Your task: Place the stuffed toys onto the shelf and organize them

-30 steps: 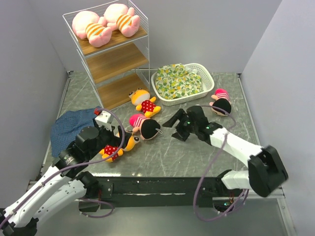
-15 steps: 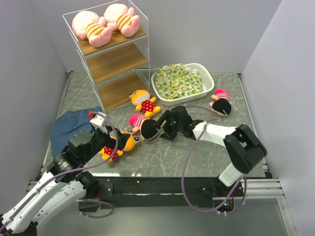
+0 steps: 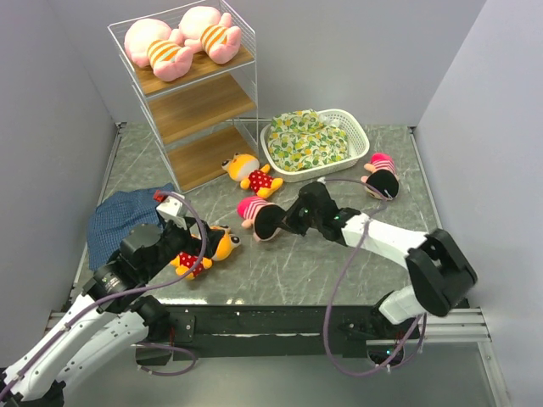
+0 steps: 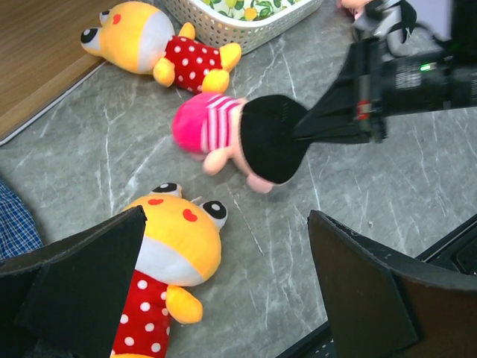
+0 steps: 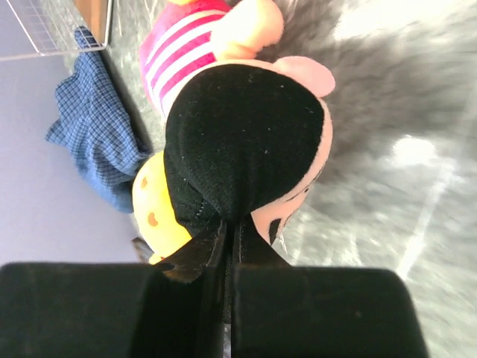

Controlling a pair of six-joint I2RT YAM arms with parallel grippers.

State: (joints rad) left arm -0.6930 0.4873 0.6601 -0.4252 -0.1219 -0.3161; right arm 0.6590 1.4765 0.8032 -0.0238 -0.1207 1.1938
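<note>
The shelf (image 3: 197, 106) stands at the back left with two pink pigs (image 3: 161, 49) (image 3: 212, 34) on its top board. My right gripper (image 3: 288, 222) (image 5: 231, 239) is shut on the black hair of a pink-hatted doll (image 3: 257, 216) (image 5: 246, 134) lying mid-table. A second doll (image 3: 380, 180) lies at the right. One orange animal (image 3: 252, 174) (image 4: 164, 52) lies before the shelf. Another orange animal (image 3: 208, 248) (image 4: 171, 253) lies under my open left gripper (image 3: 188, 248) (image 4: 223, 291), close to its left finger, not gripped.
A white lattice basket (image 3: 361, 140) holding a yellow-green cloth bundle (image 3: 310, 140) sits at the back, right of the shelf. A blue cloth (image 3: 123, 219) (image 5: 97, 142) lies at the left edge. Grey walls enclose the table on three sides.
My right gripper closed on the doll's hair and the doll shifted slightly to the right. The left arm barely moved and stayed open.
</note>
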